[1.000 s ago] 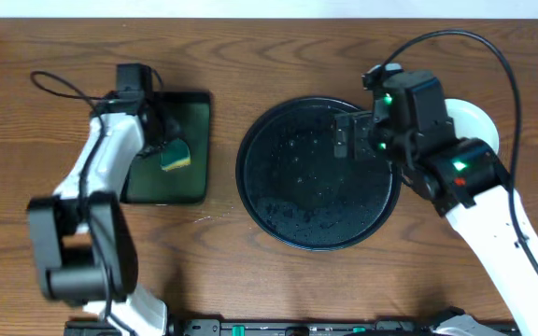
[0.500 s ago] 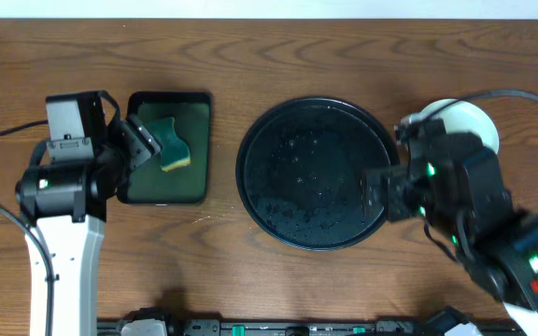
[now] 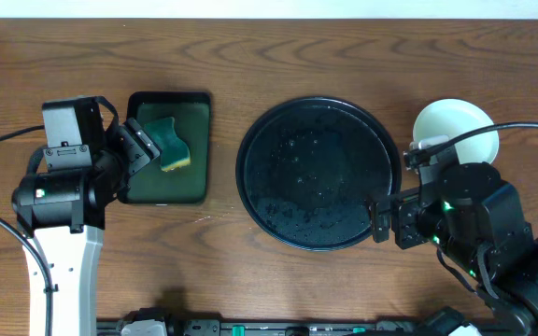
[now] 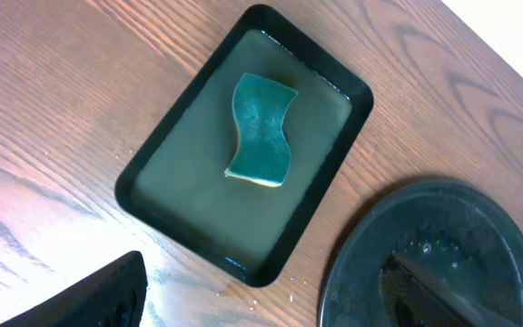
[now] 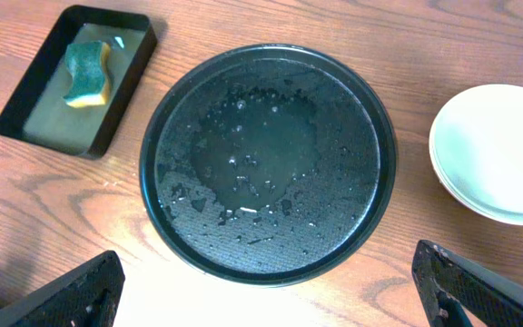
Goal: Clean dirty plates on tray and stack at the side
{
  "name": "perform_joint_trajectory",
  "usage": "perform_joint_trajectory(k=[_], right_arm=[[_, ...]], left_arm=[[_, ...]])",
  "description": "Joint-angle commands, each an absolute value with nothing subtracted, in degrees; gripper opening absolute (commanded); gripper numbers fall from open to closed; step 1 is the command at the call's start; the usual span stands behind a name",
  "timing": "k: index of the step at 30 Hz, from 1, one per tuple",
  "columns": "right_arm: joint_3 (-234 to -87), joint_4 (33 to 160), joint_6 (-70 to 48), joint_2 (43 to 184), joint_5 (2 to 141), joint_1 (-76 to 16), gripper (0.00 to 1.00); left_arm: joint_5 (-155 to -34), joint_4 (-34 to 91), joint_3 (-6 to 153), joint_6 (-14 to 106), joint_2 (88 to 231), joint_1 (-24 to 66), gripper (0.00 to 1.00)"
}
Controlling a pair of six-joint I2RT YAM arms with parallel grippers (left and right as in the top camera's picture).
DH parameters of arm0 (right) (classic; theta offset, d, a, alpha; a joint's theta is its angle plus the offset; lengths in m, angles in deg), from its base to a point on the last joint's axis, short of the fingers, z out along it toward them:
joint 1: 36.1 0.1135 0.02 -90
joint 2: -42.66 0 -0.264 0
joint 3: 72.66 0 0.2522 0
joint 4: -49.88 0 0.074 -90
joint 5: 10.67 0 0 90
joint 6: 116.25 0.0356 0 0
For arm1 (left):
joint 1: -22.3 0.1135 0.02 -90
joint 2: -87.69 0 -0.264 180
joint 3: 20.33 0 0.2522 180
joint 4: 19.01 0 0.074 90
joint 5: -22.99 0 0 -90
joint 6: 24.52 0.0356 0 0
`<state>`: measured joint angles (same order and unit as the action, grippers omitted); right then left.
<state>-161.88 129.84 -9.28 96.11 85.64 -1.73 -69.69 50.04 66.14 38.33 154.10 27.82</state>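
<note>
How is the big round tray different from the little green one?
The round tray is black, larger and circular; the green tray is smaller and rectangular. The round tray holds only water drops; the green tray holds a sponge. Both have black raised rims and sit on the table.

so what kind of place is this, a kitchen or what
Probably a robot test bench staged for dishwashing, not a real kitchen: a wooden table, a wet round black tray, a sponge in a small green tray, and a white plate at the side.
</note>
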Motion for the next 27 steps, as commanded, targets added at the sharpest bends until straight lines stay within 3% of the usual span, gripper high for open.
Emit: perform_joint_trajectory(k=[1,15,21,27], right_arm=[[-161.5,130.1,-8.7,95.9,86.6,-1.4,0.99],[-161.0,134.1,-9.9,95.4,87.0,-3.3,0.99],[-155.4,131.7,-10.7,91.1,83.7,-15.0,0.99],[-140.6,119.1,-15.0,79.1,76.2,-30.3,0.99]], left_arm=[[-69.6,50.2,66.6,38.5,153.9,28.0,0.82],[-69.6,50.2,66.6,38.5,153.9,28.0,0.83],[-69.6,50.2,66.6,38.5,153.9,28.0,0.83],[-69.6,50.2,66.6,38.5,153.9,28.0,0.83]])
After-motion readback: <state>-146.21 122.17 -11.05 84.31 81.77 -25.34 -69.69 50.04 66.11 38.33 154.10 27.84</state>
